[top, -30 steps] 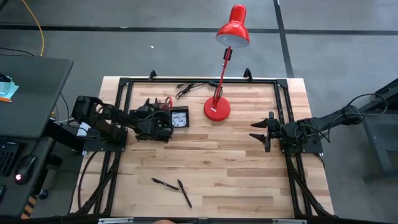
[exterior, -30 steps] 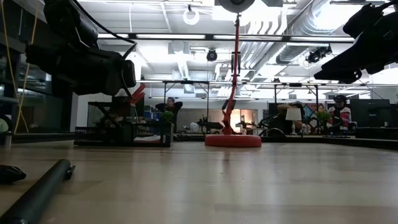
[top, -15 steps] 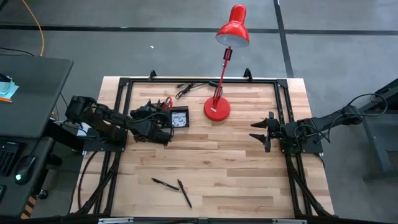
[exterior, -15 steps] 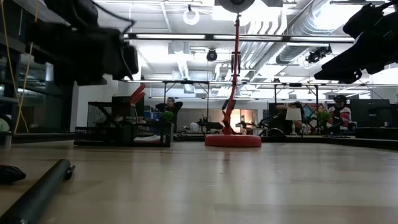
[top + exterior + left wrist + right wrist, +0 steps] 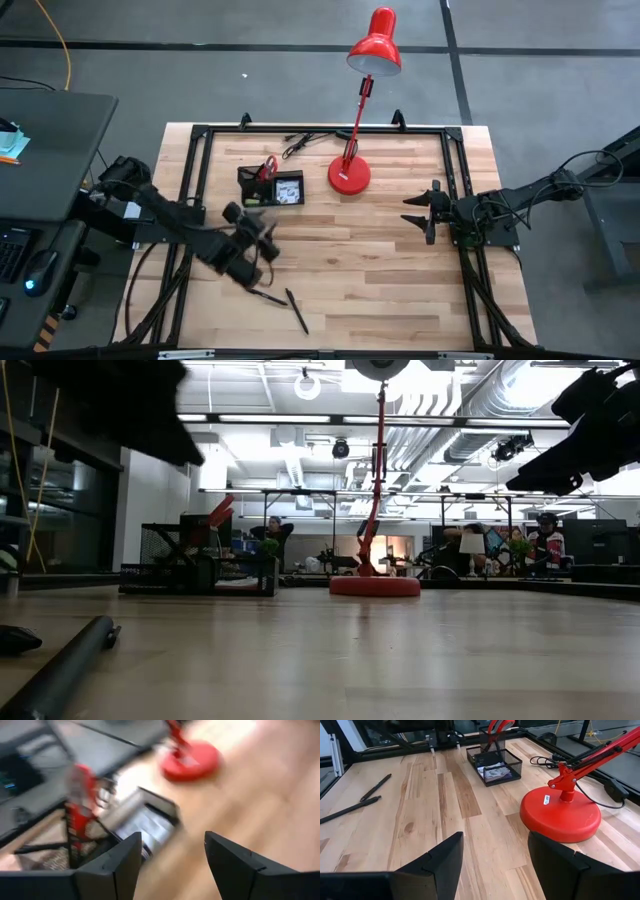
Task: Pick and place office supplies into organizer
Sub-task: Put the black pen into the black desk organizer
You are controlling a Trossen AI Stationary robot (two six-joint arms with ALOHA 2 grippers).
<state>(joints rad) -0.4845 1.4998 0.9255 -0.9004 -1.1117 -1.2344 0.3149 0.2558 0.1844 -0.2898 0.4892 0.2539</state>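
Observation:
The black mesh organizer (image 5: 272,186) stands at the far left of the table. The red-handled scissors (image 5: 268,167) stand upright in its cup section, and a patterned packet (image 5: 290,191) lies in its tray section. Two black pens (image 5: 265,296) (image 5: 297,312) lie on the wood near the front edge. My left gripper (image 5: 262,228) hovers between the organizer and the pens. It is open, with nothing between its fingers (image 5: 120,862). My right gripper (image 5: 415,210) waits open at the table's right and is also seen in the right wrist view (image 5: 495,855).
A red desk lamp stands on its round base (image 5: 350,176) just to the right of the organizer, and its black cable (image 5: 300,143) runs along the far edge. A black metal frame (image 5: 200,135) borders the table. Bare wood lies between the two grippers.
My left gripper has drawn back from the organizer toward the table's near edge. It has risen and rolled on the way. The organizer with the scissors in it now shows uncovered in the high view. The pens have not moved.

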